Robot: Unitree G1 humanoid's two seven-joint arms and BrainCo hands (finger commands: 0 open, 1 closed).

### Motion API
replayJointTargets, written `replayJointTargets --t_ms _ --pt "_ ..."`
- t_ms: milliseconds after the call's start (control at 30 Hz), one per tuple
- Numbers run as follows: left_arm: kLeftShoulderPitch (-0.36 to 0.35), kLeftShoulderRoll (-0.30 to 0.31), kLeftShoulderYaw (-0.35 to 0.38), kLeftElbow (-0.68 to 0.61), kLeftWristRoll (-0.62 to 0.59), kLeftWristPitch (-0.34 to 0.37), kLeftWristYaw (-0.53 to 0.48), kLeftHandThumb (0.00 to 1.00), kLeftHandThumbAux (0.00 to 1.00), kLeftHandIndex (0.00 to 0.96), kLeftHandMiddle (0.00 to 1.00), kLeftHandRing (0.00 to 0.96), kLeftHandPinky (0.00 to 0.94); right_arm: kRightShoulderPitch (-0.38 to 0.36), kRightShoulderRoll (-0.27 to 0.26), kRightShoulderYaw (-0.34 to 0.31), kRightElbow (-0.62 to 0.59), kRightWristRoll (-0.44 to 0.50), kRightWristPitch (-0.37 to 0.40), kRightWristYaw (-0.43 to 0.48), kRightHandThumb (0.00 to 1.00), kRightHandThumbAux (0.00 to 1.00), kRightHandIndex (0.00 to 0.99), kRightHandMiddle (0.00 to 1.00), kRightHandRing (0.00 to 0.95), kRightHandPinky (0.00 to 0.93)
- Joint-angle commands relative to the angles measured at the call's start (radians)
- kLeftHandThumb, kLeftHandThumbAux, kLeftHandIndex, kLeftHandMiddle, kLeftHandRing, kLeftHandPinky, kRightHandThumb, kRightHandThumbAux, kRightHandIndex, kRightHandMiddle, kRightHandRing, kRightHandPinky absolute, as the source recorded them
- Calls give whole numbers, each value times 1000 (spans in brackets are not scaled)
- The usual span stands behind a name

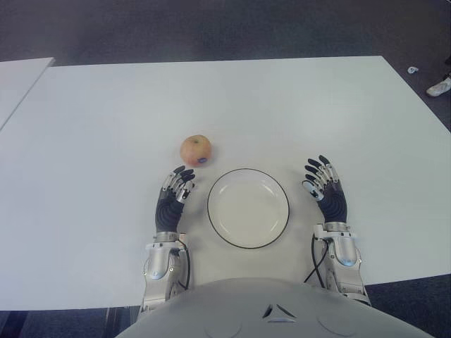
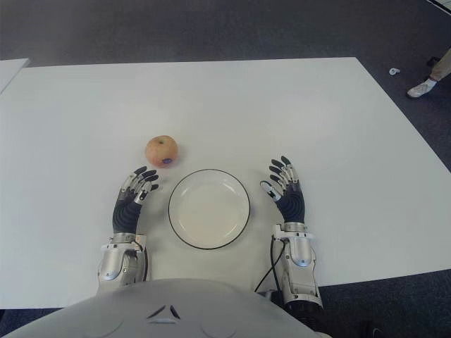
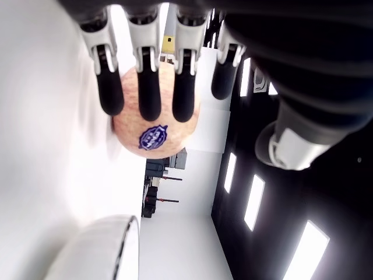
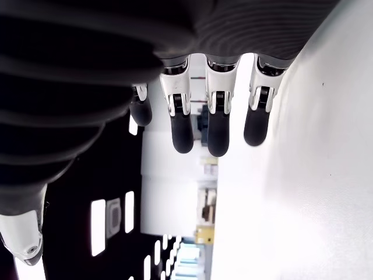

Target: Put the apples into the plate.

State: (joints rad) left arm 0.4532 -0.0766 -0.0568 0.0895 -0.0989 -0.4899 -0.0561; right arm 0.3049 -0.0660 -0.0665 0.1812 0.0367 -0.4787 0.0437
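White table [image 1: 106,127] on dark carpet [image 1: 211,28], second white tabletop [image 1: 17,77] left, white shoe [image 1: 438,87] far right.

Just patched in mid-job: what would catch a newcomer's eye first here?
The lone apple on the white table, just beyond the left hand, whose open fingers point toward it without touching. Next, the empty black-rimmed plate between the two hands, nearer the robot than the apple. The right hand shows on the plate's right side, open and holding nothing.

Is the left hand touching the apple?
Apart. The left eye view shows bare table between the left hand and the apple.
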Motion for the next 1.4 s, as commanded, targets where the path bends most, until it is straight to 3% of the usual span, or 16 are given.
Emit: replayJointTargets --t_ms 33,433,567,867,1000,1133,1400 --pt "8 -3 -7 19 12 10 -4 355 565 202 274 279 290 65 9 7 66 -2 85 7 314 566 86 205 207 235" --pt "4 -5 -2 22 28 20 7 347 552 221 270 275 293 59 12 5 68 -3 90 3 312 570 92 211 200 182" --pt "1 -5 -1 24 29 19 6 344 548 221 267 270 285 54 13 4 75 -6 89 -2 316 571 90 209 200 226" --pt "-2 -2 -2 15 73 -11 26 326 528 209 255 258 280 49 11 4 86 -8 76 -2 318 570 85 212 208 225" --pt "-9 10 13 14 175 -107 82 324 520 189 246 254 275 46 7 2 94 -3 72 5 311 572 84 212 209 226" --pt "-25 55 61 -38 400 -231 199 322 511 172 230 233 230 44 5 1 93 2 96 9 303 572 84 207 205 221" --pt "-111 132 121 -95 716 -322 389 323 495 149 215 214 216 35 6 0 101 0 114 0 300 576 87 207 203 211"
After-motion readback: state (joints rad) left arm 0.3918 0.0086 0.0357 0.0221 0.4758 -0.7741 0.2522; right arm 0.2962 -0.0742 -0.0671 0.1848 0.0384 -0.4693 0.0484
